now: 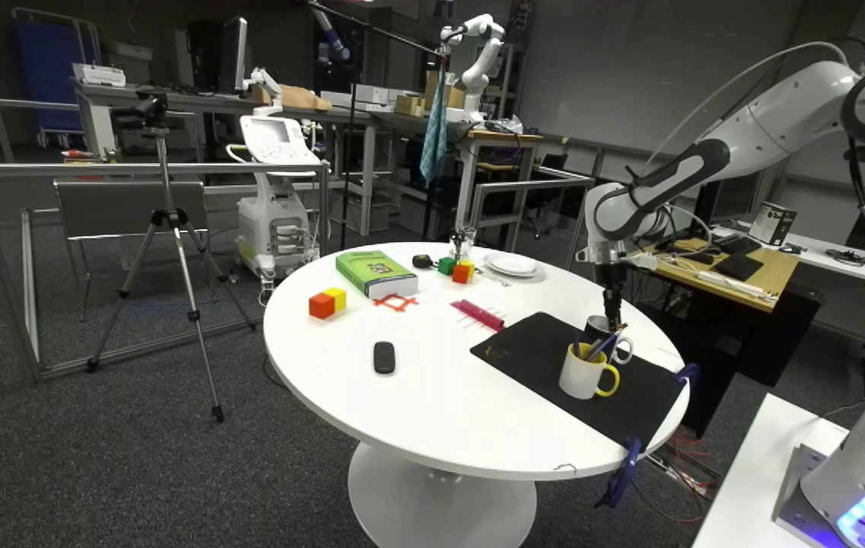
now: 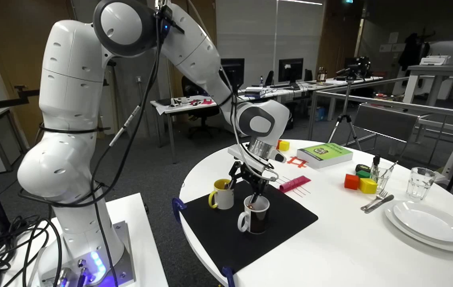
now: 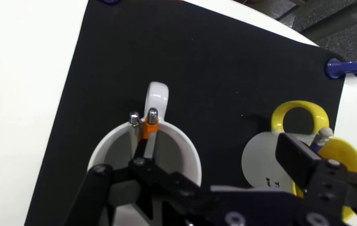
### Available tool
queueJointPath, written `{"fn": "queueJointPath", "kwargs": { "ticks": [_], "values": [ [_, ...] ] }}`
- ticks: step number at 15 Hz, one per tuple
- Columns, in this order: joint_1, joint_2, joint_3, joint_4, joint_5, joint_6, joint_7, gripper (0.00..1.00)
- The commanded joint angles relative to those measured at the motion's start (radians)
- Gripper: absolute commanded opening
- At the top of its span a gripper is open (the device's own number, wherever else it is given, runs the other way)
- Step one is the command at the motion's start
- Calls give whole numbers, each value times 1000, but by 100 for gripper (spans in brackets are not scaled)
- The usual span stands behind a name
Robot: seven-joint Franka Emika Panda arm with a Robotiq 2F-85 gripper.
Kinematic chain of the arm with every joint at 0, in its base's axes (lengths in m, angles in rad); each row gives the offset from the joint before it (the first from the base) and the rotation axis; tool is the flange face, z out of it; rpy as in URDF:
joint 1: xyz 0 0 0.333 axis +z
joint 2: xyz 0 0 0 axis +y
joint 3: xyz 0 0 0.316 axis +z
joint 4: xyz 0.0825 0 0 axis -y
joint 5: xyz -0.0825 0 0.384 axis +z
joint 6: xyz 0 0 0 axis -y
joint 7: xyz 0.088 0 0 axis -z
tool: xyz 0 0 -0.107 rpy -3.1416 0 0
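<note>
Two mugs [image 2: 259, 221], pens [image 3: 151, 124] inside, gripper [image 3: 218, 144] spread

Robotiq gripper [image 2: 243, 190] of a white Franka Panda arm [image 2: 195, 52], low above a black mat [image 2: 286, 219].

Its jaws stand apart: one is at the mouth of a white-handled dark mug [image 2: 259, 221], the other is near the rim of a yellow-handled white mug [image 2: 224, 199]. Both mugs stand upright on the mat, which lies on a round white table [image 2: 338, 247]. On it there are also a green book [image 2: 325, 153], a red cube [image 2: 351, 181], a yellow cube [image 2: 367, 185] and two stacked white plates [image 2: 429, 221].
</note>
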Motion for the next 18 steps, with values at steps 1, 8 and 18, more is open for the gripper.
{"fn": "queueJointPath", "kwargs": {
  "ticks": [1,8,18],
  "values": [
    [-4,-49,5,-53,-29,15,-33,100],
    [-5,-56,2,-59,-74,12,-58,100],
    [-3,-51,4,-60,-84,-10,-55,100]
  ]
}}
